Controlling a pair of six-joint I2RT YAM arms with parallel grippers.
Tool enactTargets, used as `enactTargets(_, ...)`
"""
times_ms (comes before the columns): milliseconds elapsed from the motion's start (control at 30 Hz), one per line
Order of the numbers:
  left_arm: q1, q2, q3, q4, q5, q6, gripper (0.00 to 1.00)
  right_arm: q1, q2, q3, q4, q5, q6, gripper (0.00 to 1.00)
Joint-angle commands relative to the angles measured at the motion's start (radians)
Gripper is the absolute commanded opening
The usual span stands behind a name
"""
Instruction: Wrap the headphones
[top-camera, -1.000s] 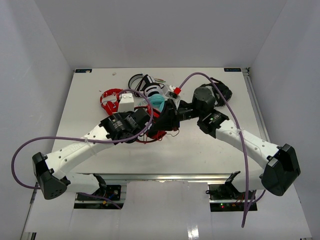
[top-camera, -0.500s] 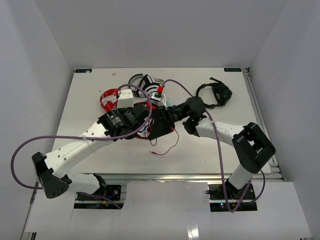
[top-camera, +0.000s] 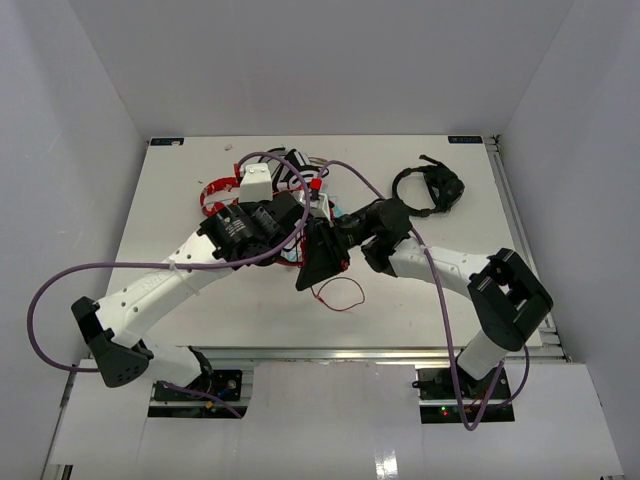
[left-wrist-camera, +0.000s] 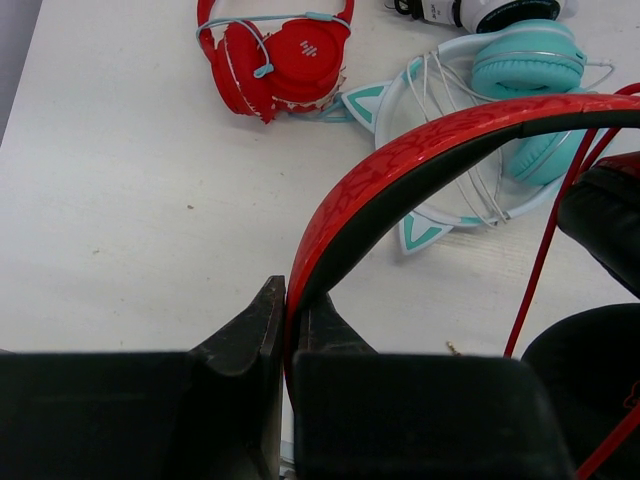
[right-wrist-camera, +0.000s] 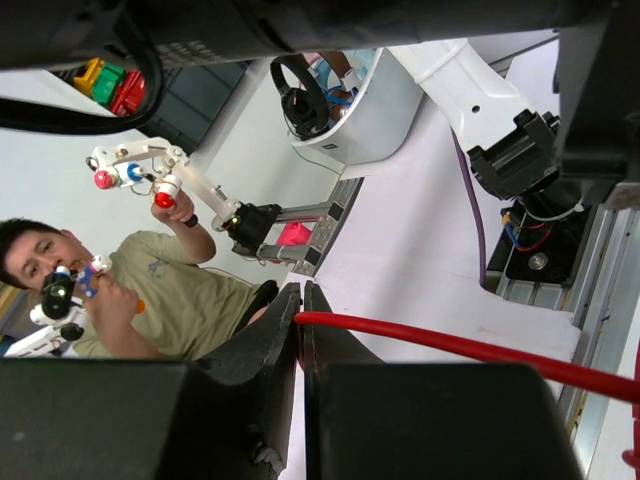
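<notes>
The headphones' red headband (left-wrist-camera: 420, 160) arcs across the left wrist view, with a black ear cup (left-wrist-camera: 600, 215) at the right edge. My left gripper (left-wrist-camera: 288, 305) is shut on the headband's lower end. In the top view my left gripper (top-camera: 288, 222) and the right gripper (top-camera: 310, 278) meet at mid-table and hide most of the headphones. The thin red cable (right-wrist-camera: 450, 346) runs into my right gripper (right-wrist-camera: 300, 312), which is shut on it. A loose loop of cable (top-camera: 338, 296) lies on the table below the right gripper.
A smaller all-red pair (left-wrist-camera: 285, 55) lies at the back left (top-camera: 214, 192). A white-and-teal cat-ear pair (left-wrist-camera: 520, 80) sits behind the headband. An all-black headset (top-camera: 430, 187) lies at the back right. Purple arm cables (top-camera: 300, 170) loop over the middle.
</notes>
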Motion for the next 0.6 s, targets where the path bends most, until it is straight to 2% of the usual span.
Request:
enactTargets(0, 0.007, -0.019, 0.068, 0.01, -0.054, -0.037, 0.0, 0.014, -0.07, 0.012, 0.6, 0.002, -0.022, 0.09)
enactTargets(367, 0.023, -0.058, 0.15, -0.049, -0.086, -0.096, 0.0, 0.025, -0.167, -0.056, 0.594, 0.033, -0.038, 0.08)
enactTargets(567, 0.033, -0.126, 0.112, 0.018, -0.083, -0.105, 0.0, 0.029, -0.133, -0.089, 0.596, 0.076, -0.033, 0.08)
